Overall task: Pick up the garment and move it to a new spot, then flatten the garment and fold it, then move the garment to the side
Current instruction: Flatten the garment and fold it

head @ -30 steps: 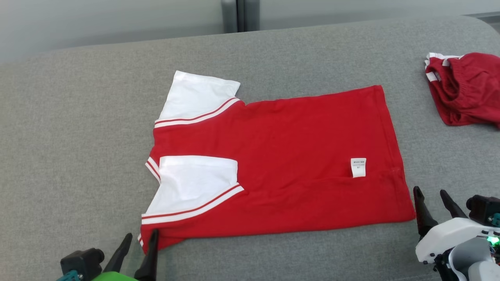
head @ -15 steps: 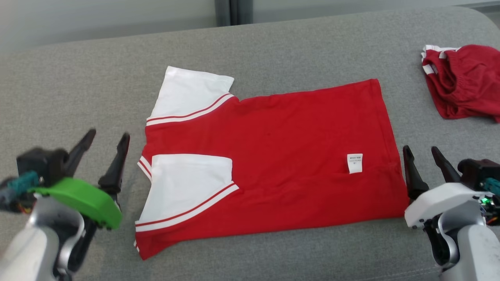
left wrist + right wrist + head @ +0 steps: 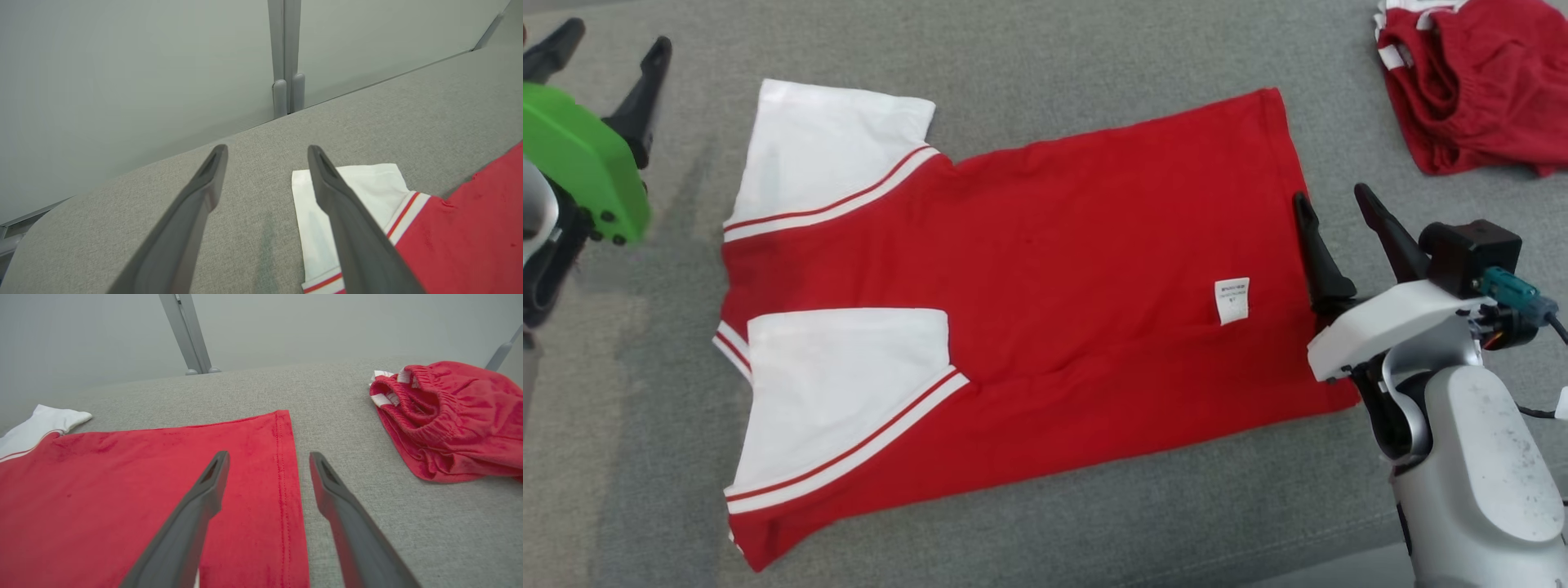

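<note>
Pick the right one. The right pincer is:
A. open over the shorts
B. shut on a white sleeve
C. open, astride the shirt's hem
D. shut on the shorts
C: the right pincer is open and holds nothing, with one finger over the shirt, the other over the grey surface, and the hem between them.
</note>
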